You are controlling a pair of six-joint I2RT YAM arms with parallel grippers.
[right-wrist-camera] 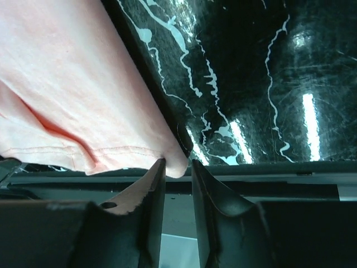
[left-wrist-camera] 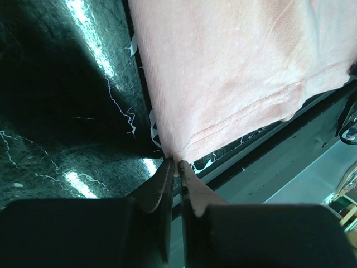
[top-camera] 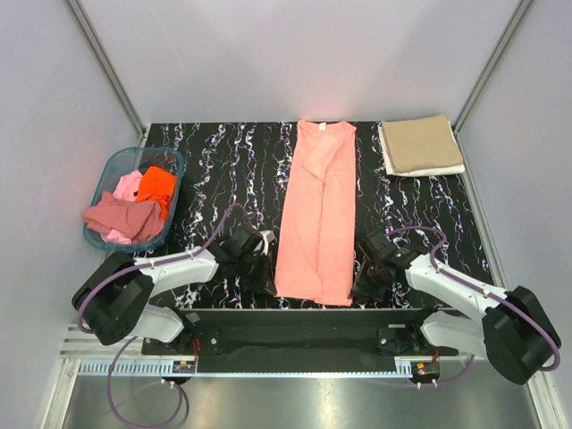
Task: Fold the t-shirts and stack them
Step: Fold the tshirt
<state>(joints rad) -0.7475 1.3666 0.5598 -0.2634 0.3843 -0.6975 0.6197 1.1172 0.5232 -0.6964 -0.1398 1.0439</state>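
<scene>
A salmon-pink t-shirt (top-camera: pixel 317 214) lies as a long narrow strip down the middle of the black marbled table. My left gripper (top-camera: pixel 266 273) is at its near left corner; in the left wrist view the gripper (left-wrist-camera: pixel 176 163) is shut on the hem corner of the shirt (left-wrist-camera: pixel 234 72). My right gripper (top-camera: pixel 365 281) is at the near right corner. In the right wrist view its jaws (right-wrist-camera: pixel 178 163) stand open around that corner of the shirt (right-wrist-camera: pixel 72 95), which touches only the left finger. A folded tan t-shirt (top-camera: pixel 420 145) lies at the back right.
A teal plastic basket (top-camera: pixel 105 174) at the left holds an orange t-shirt (top-camera: pixel 157 186), a light pink one (top-camera: pixel 130 185) and a dusty rose one (top-camera: pixel 121 219). The table's front edge (top-camera: pixel 304 308) runs just below the shirt's hem. Grey walls close in the sides and back.
</scene>
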